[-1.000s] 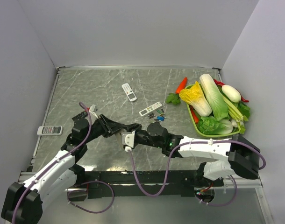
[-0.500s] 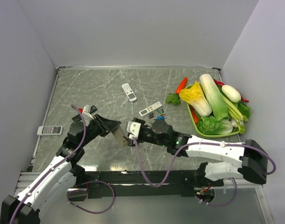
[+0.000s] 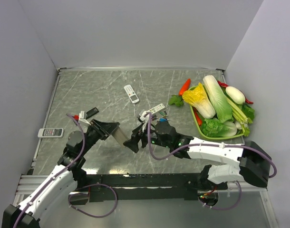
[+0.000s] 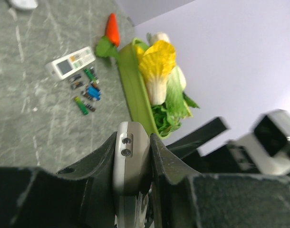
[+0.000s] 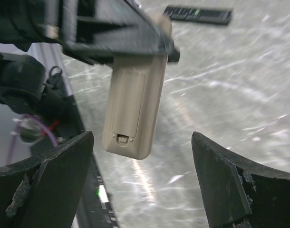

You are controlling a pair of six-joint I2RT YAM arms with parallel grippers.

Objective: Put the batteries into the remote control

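- The left gripper (image 3: 112, 130) is clamped on the remote control (image 3: 118, 136) and holds it up off the grey marbled table (image 3: 88, 90), near the front, between the two arms; in the left wrist view the left fingers (image 4: 103, 156) press on both broad faces of the beige casing
- The right gripper (image 3: 135, 137) hovers just beside the remote's free end; its fingers (image 5: 45, 185) stand wide apart with nothing between them; they do not touch the remote
- From the right wrist view the remote shows its plain beige back, hanging below the left jaws; a rectangular battery cover with a small latch sits on it
- The batteries (image 4: 87, 92) lie loose on the table in a small cluster, green, blue and dark, well apart from the held remote; they sit just beside a slim white remote (image 4: 71, 61)
- A small white remote (image 3: 131, 93) lies farther back, mid-table; another remote (image 3: 50, 132) lies at the left edge; a dark flat piece (image 3: 91, 113) rests near the left arm
- A green tray (image 4: 133, 78) on the right holds a napa cabbage (image 4: 157, 64) and other greens; a carrot (image 4: 112, 27) lies just outside it
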